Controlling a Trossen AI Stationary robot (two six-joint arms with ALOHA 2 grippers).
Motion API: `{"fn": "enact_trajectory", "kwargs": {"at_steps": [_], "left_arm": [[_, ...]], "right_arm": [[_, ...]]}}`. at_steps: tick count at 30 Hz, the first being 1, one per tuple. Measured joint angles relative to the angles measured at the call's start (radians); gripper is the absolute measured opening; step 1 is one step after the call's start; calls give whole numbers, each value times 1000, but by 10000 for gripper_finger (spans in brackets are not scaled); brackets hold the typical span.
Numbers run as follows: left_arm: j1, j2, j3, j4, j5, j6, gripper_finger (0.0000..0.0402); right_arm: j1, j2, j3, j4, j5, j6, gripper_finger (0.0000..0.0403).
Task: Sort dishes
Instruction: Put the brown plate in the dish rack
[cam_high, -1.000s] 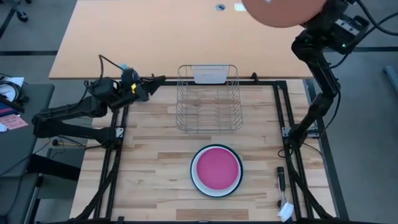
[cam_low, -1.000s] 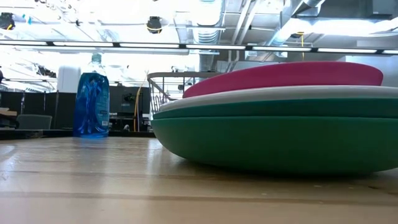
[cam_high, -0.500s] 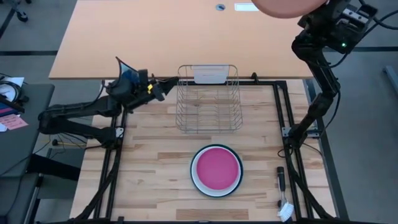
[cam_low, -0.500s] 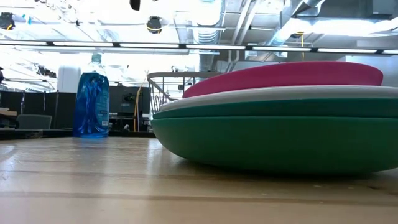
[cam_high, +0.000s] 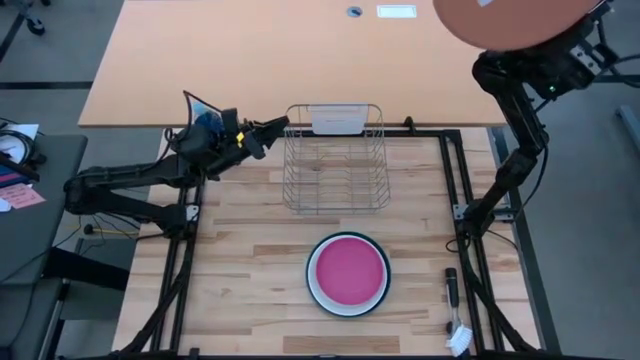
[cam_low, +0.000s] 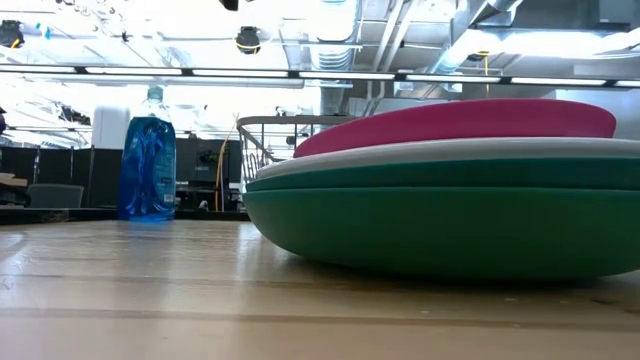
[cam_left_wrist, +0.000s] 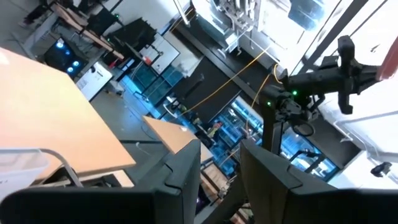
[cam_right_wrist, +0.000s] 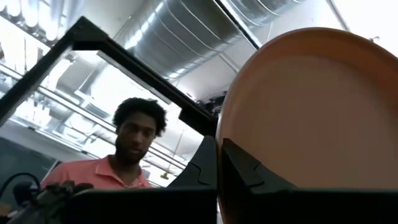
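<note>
Right end effector (cam_right_wrist: 217, 180), clamped on the salmon-orange plate (cam_high: 510, 20), is holding it high; slotting into the wire dish rack (cam_high: 336, 160) likely follows.

1. Even, bright overhead light covers the wooden surface (cam_high: 250, 290) in the high view; shadows are faint.
2. Ceiling lights blow out white in the low view.
3. The nearby plate stack (cam_low: 440, 190) looks softly blurred.

**Open bench around rack and stack**

We see bare bench (cam_high: 240, 270) left of the plate stack (cam_high: 347, 275) and between it and the wire dish rack (cam_high: 337, 160). The left gripper (cam_high: 272, 127) sits just beside the rack's left rim; a brush (cam_high: 453, 310) lies at the right edge.
</note>
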Motion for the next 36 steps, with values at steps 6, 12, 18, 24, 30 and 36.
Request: {"fn": "enact_trajectory", "kwargs": {"at_steps": [6,12,18,24,30,36], "left_arm": [[0,3,0,-3,0,8,107],[0,4,0,-6,-5,11,107],[0,4,0,-8,-6,6,107],[0,4,0,-12,-6,-3,107],[0,4,0,-32,-22,-4,107],[6,4,0,-34,-25,1,107]], "right_arm": [[-12,0,0,6,-16,11,6],[-12,0,0,6,-65,10,6],[-12,0,0,10,-48,8,6],[-11,1,0,47,29,6,6],[-2,1,0,56,36,1,6],[-5,0,0,2,-146,39,6]]}}
